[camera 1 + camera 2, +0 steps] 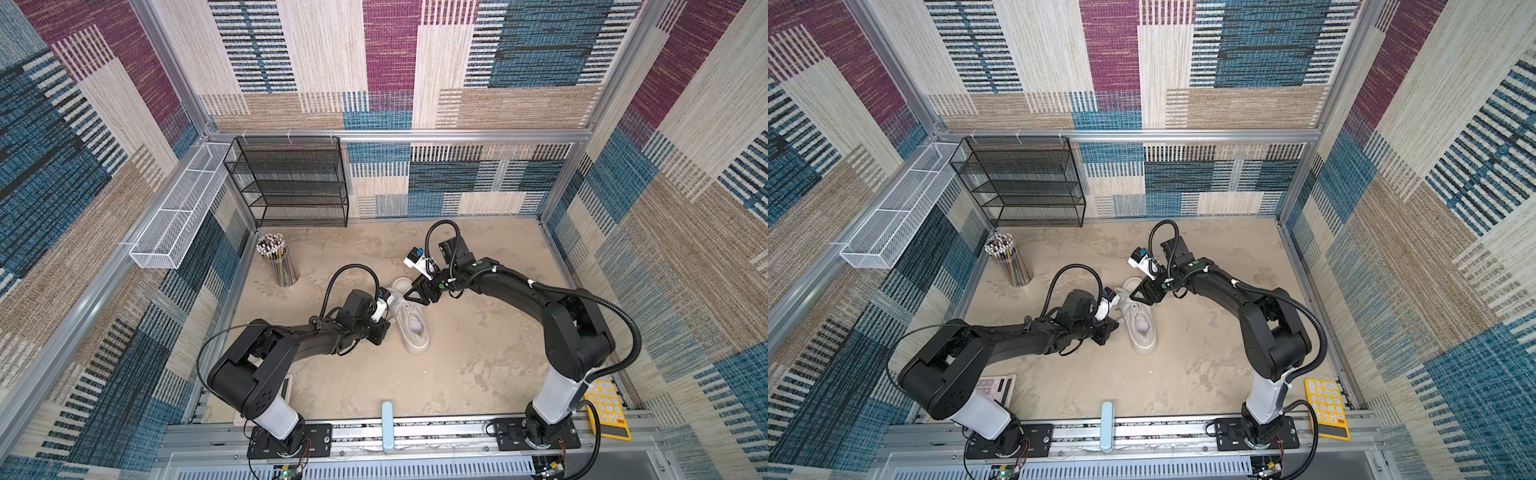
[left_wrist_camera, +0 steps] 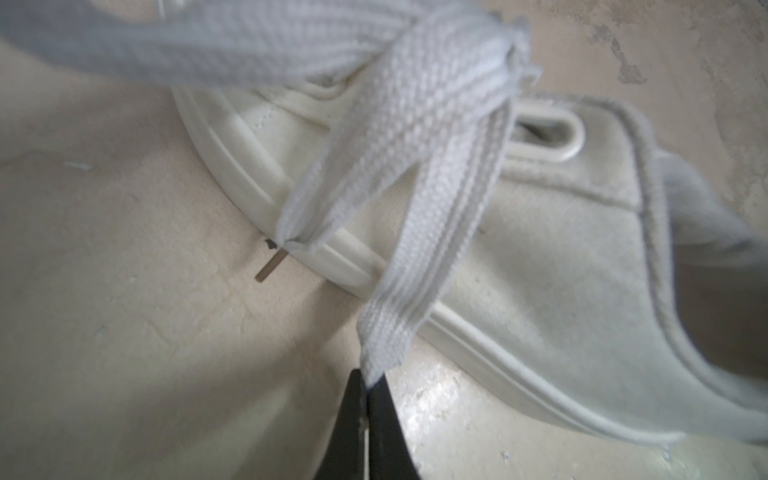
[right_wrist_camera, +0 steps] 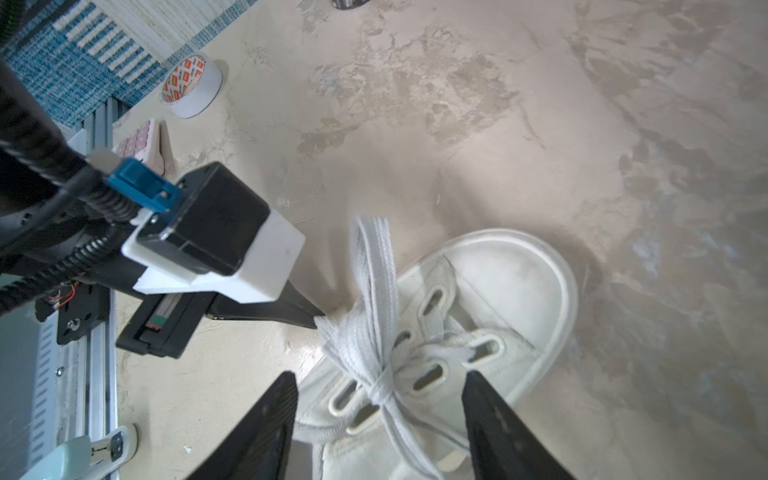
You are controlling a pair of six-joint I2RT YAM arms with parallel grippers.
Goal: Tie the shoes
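1. Top views.
   - One white sneaker lies near the middle of the mottled beige table. Its thick pale sole is down and its toe points toward the back wall.
   - The left gripper sits just beside the sneaker's flank. Whether its jaws meet cannot be told from here.
   - The right gripper hangs over the toe end, its black wedge-shaped fingers spread.
   - A black mesh rack and a cup of pencils stand well apart from the sneaker, at the back left.

2. Left wrist view.
   - The left gripper has its two black fingertips pressed together, clamped on a flat, ribbed, off-white woven lace.
   - The lace runs up to a bunched knot.
   - A second strand ends in a thin tan tip at the edge of the sole.
   - Behind these are the sneaker's smooth side, its grooved sole and an oval eyelet.

3. Right wrist view.
   - The right gripper has its fingers standing wide apart, one on each side of the laced throat, holding nothing.
   - Between the fingers the lace gathers into a tight knot. Strands lead from the knot to the left gripper's pinched point.
   - The toe cap is rounded and rubbery.
   - A roll of tape lies near the wall.
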